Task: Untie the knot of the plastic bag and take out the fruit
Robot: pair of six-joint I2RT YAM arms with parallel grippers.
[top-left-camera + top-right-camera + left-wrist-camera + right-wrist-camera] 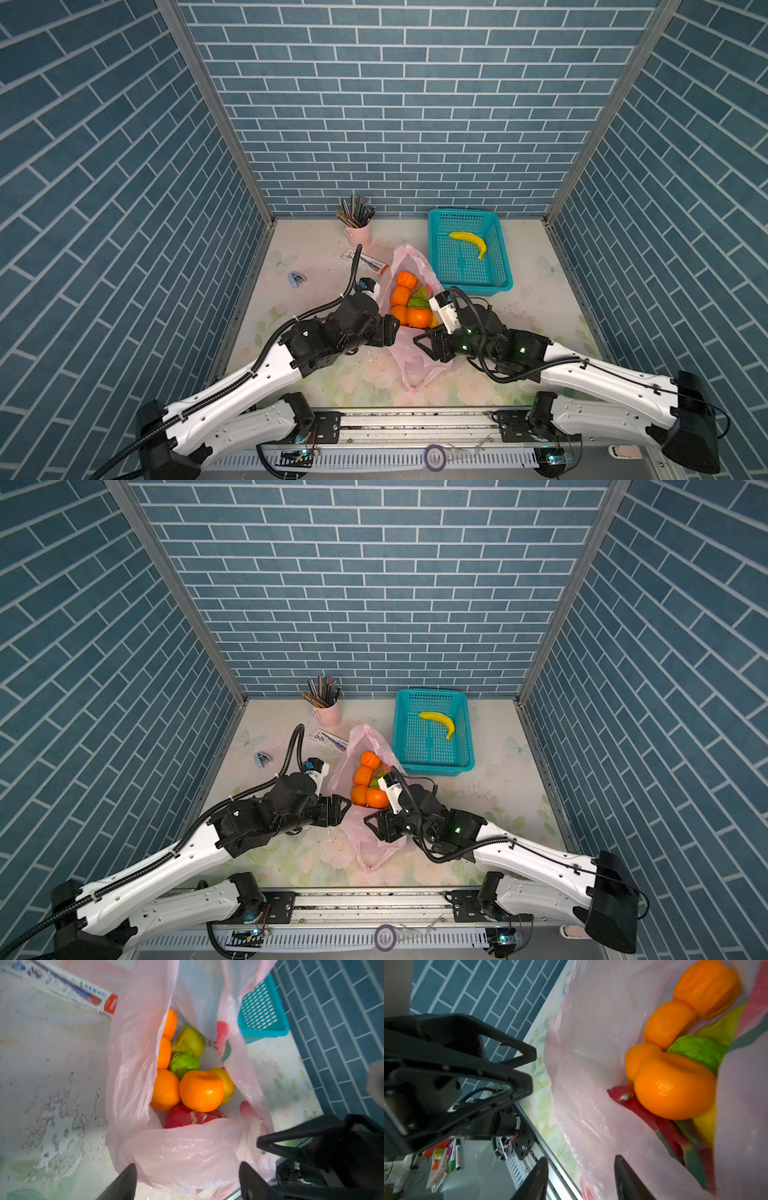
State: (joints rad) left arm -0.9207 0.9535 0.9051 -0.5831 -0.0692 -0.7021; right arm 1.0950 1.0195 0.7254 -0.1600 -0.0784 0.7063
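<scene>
Thin translucent pink plastic bag [409,255] open, w/ orange, green, yellow & magenta fruit [200,1091] inside; left gripper [187,1165] & right gripper [581,1157] jaws apart at its mouth.

Blue brick-pattern walls [395,124] on three sides, metal corner posts [217,108], pale floral tabletop [540,324] — scuffed

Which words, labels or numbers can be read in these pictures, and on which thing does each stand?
Nothing can be read for certain.
Long white carton with a red end: blue print, perhaps Chinese characters, too blurred to read.
Pink plastic bag: small red marks beside a fruit print, too blurred to read.
Marker pens in the background of the right wrist view: labels too small to read.
</scene>
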